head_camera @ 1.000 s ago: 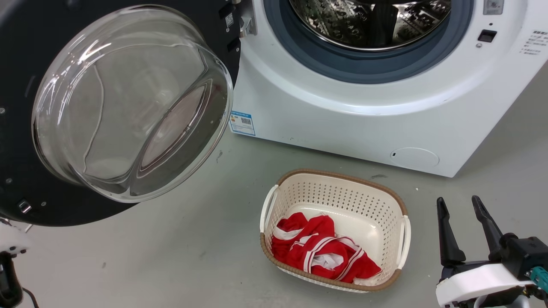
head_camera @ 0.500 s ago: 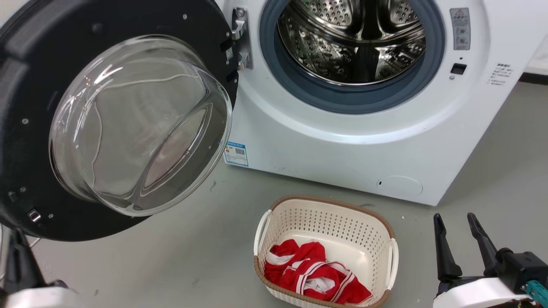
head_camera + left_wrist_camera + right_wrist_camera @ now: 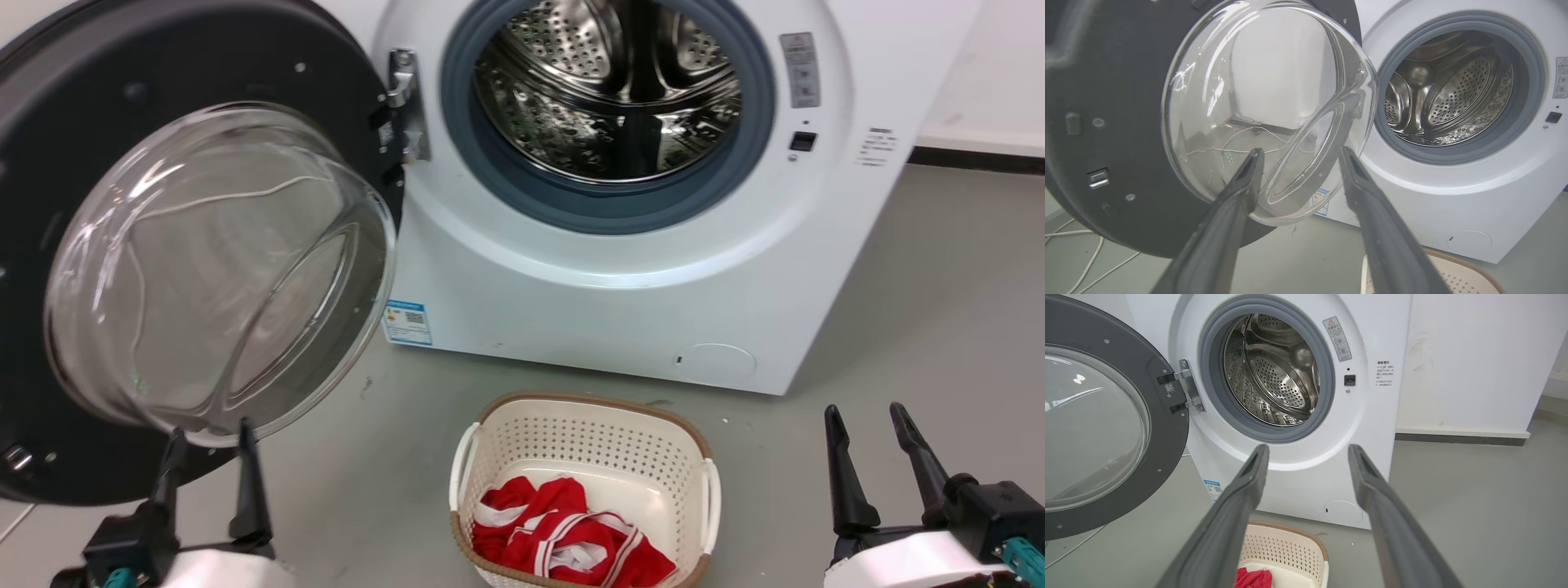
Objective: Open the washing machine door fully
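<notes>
The washing machine door point(image 3: 163, 65), a black round frame with a bulging clear glass bowl point(image 3: 212, 269), stands swung out to the left of the white machine point(image 3: 620, 310) on its hinge point(image 3: 402, 106). The steel drum point(image 3: 604, 98) lies exposed inside its grey rubber ring. My left gripper point(image 3: 210, 434) is open just below the bowl's lower edge, gripping nothing. In the left wrist view the left gripper point(image 3: 1301, 151) points at the bowl of the door point(image 3: 1106, 81). My right gripper point(image 3: 864, 412) is open at the lower right, far from the door point(image 3: 1167, 428). The right wrist view has the right gripper point(image 3: 1308, 448) facing the machine front.
A cream perforated basket point(image 3: 588, 404) with red and white clothing point(image 3: 563, 539) sits on the grey floor before the machine. White cables point(image 3: 1081, 253) lie on the floor under the door. A white wall point(image 3: 1474, 355) stands to the machine's right.
The head camera has tilted up and shifted, so more of the machine front now shows. My left gripper has moved sideways into view beneath the door's glass bowl. The right gripper has moved slightly up and sideways.
</notes>
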Controlling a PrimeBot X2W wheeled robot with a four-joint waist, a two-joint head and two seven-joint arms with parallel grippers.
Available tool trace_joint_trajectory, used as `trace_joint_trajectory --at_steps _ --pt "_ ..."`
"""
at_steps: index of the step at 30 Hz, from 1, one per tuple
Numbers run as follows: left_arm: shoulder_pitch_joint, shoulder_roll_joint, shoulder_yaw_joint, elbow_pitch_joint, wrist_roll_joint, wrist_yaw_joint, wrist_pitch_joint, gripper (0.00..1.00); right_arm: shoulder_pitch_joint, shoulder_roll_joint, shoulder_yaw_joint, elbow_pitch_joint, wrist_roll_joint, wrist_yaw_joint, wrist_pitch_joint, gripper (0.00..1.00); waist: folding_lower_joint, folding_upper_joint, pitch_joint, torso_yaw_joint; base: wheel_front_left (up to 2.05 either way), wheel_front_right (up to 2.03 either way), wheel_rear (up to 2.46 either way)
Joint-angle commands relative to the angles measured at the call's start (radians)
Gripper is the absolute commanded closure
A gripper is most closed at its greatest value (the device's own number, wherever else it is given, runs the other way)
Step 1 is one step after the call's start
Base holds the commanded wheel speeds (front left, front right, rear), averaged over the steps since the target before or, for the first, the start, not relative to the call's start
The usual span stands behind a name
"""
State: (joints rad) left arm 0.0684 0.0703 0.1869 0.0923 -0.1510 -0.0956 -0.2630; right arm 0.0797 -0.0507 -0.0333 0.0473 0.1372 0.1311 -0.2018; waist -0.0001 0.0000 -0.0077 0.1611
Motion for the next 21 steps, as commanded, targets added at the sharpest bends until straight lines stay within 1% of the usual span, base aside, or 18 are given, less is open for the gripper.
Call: trace_joint_trajectory --at_steps 1,5,13,17,21 --pt "-0.018 -0.002 -0.011 0.0 0.013 -0.002 -0.003 0.0 -0.013 0.001 -0.001 -0.005 -0.012 -0.001 -0.001 0.0 0.0001 0.0 -0.002 -0.027 0.0 0.0 0.0" --pt "-0.062 -0.004 -0.047 -0.008 0.045 -0.009 -0.003 0.0 -0.02 0.001 -0.004 -0.034 -0.028 -0.001 0.003 0.0 0.0001 0.0 0.002 -0.076 0.0 0.0 0.0" --pt "-0.125 -0.007 -0.088 -0.023 0.094 -0.003 -0.003 0.0 -0.026 0.001 -0.024 -0.105 -0.079 -0.001 0.034 0.0 0.0001 0.0 0.012 -0.15 0.0 0.0 0.0" --pt "-0.125 -0.004 -0.094 -0.026 0.112 -0.001 -0.003 0.0 -0.016 0.001 -0.025 -0.115 -0.092 -0.001 0.044 0.0 0.0001 0.0 0.014 -0.167 0.0 0.0 0.0" --pt "-0.105 -0.004 -0.1 -0.013 0.118 0.007 -0.003 0.0 -0.007 0.001 -0.009 -0.094 -0.089 -0.001 0.05 0.0 0.0001 0.0 0.017 -0.173 0.0 0.0 0.0"
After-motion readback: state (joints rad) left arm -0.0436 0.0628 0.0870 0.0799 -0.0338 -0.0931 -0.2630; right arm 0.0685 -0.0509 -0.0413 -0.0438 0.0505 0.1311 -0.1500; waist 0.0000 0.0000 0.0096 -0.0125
